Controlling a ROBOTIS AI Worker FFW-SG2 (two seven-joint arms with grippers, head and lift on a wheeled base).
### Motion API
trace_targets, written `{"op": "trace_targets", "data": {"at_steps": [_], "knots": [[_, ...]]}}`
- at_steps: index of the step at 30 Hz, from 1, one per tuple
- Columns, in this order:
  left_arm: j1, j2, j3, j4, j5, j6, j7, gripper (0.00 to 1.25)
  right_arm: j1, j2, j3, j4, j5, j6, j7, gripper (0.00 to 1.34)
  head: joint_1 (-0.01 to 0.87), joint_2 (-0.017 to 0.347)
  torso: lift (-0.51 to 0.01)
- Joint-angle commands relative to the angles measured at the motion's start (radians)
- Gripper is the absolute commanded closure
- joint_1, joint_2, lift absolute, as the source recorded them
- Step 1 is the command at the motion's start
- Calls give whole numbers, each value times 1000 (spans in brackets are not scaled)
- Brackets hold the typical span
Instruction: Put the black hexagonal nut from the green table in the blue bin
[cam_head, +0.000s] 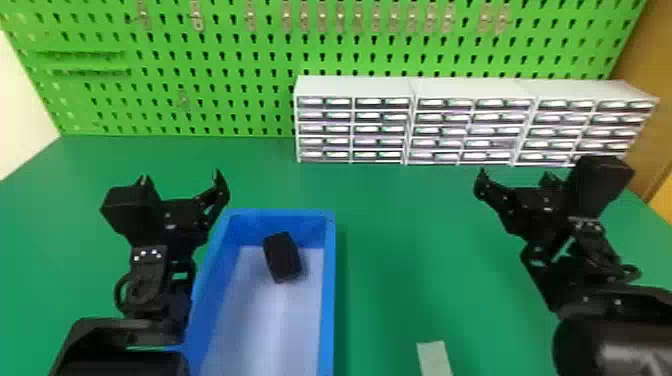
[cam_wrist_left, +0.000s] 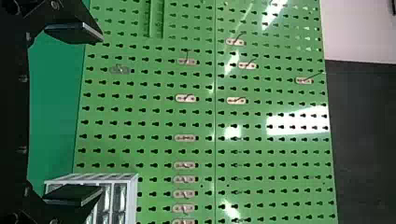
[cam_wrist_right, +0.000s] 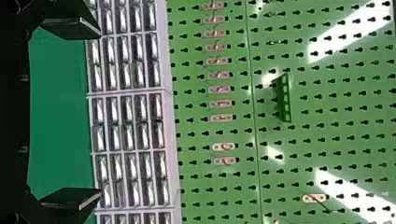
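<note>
Left gripper, mid-left of frame, right gripper, mid-right: both wide, empty. Black piece, likely the nut, in blue bin, lower centre-left. Risk: low left swing knocks blue bin.

No legible text, labels or numbers, as far as discernible

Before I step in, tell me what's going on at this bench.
Neither arm is handling anything. The robot's left gripper hangs open by the left side of the blue bin, and its right gripper is open well to the bin's right. A black block-like piece lies in the bin, toward its far end. It may be the nut, already delivered, though I cannot make out a hexagon.
</note>
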Motion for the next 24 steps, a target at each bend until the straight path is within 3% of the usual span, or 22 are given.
{"op": "trace_targets", "data": {"at_steps": [1, 4, 9, 24], "knots": [[0, 1, 3, 0, 0, 0, 0, 140, 2, 9, -1, 4, -9, -2, 0, 111, 657, 57, -95], [3, -1, 0, 0, 0, 0, 0, 140, 7, 31, -20, 4, -6, -3, 0, 111, 657, 57, -95], [2, 1, -4, 0, -3, 0, 0, 140, 13, 17, -17, 4, -6, -3, 0, 113, 657, 57, -95], [-1, 1, -3, 0, -2, 0, 0, 140, 16, 26, -29, 2, -3, -3, 0, 113, 657, 57, -95]]}}
